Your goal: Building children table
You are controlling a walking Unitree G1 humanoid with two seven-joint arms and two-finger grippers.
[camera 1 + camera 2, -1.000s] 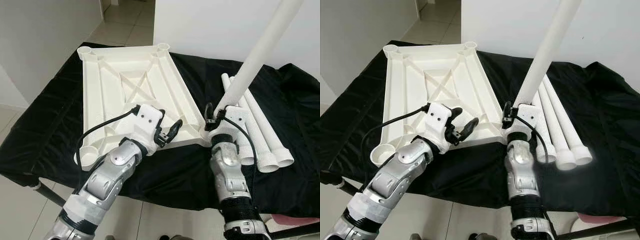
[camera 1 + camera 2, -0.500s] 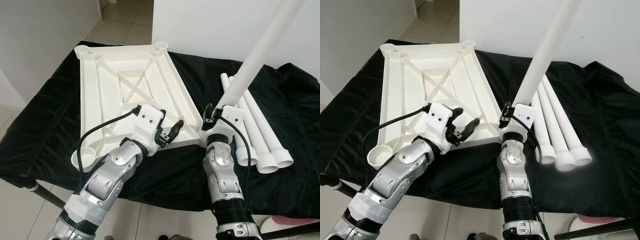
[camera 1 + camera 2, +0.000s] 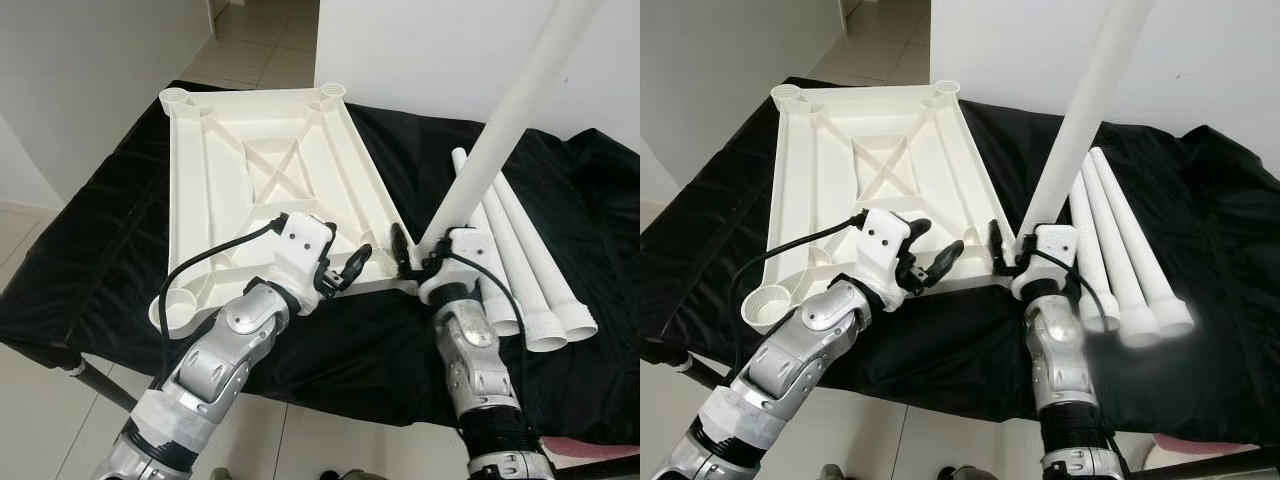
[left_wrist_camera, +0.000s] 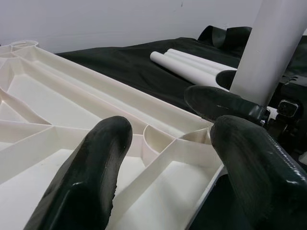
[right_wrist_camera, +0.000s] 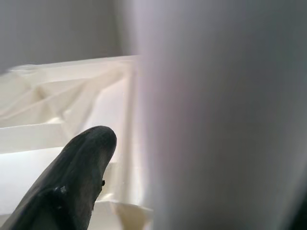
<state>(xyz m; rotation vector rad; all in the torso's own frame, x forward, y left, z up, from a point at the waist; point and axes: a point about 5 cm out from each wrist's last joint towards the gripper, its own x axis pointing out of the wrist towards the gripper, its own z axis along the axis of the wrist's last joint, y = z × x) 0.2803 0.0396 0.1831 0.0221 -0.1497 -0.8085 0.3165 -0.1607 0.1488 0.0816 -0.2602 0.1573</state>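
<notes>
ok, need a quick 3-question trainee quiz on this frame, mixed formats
1. True or false: the left claw is shut on the white tabletop.
2. How many table legs lie loose on the black cloth? A) one B) three C) five
3. Fill in: the right claw is open around a white leg standing upright at the tabletop's near ____ corner.

Key: 1 false, its fingers are open over the near edge. 2 B. 3 right.
</notes>
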